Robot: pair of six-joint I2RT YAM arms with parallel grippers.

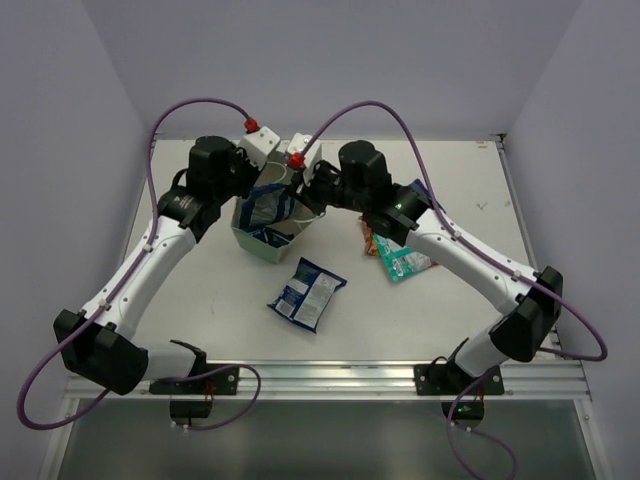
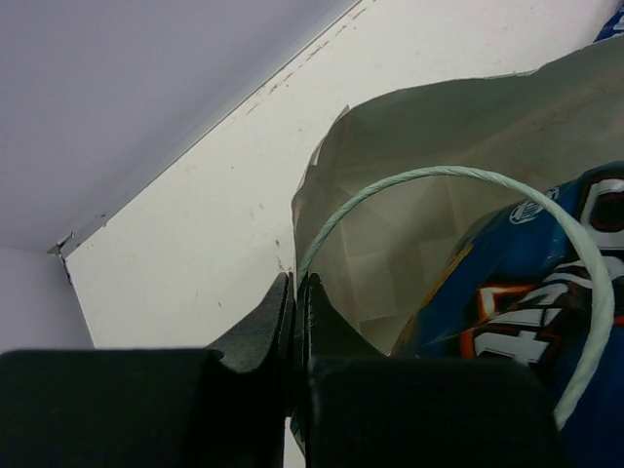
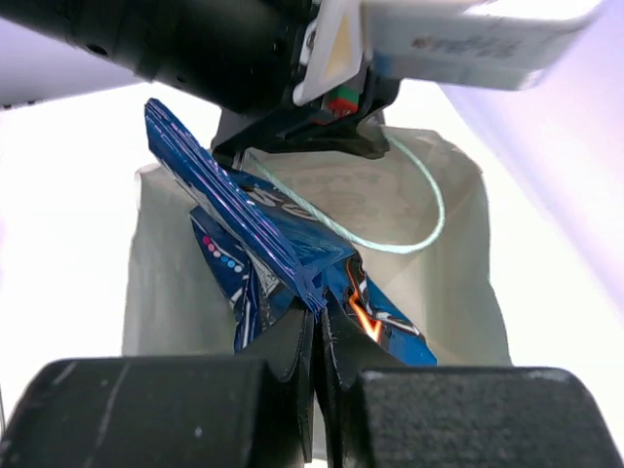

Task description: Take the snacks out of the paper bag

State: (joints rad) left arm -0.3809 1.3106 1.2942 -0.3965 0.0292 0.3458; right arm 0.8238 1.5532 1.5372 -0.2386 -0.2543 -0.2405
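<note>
Partway done: three snacks are out on the table, a loose blue packet lying flat in front of the paper bag, and a teal packet and an orange packet to the right, both partly under the right arm. A dark blue shape further back under that arm may be another one, can't tell. The bag stands upright toward the back of the table with its mouth open. The left gripper has its jaws pressed together on the bag's rim, next to the string handle, holding it steady. The right gripper is in the bag mouth, jaws pinching the edge of a blue packet that is not out yet; more blue foil shows beneath it, so probably at least two to go. The table is white, lightly scuffed, with a metal rail along the near edge; plain pale lilac walls close in on three sides
</note>
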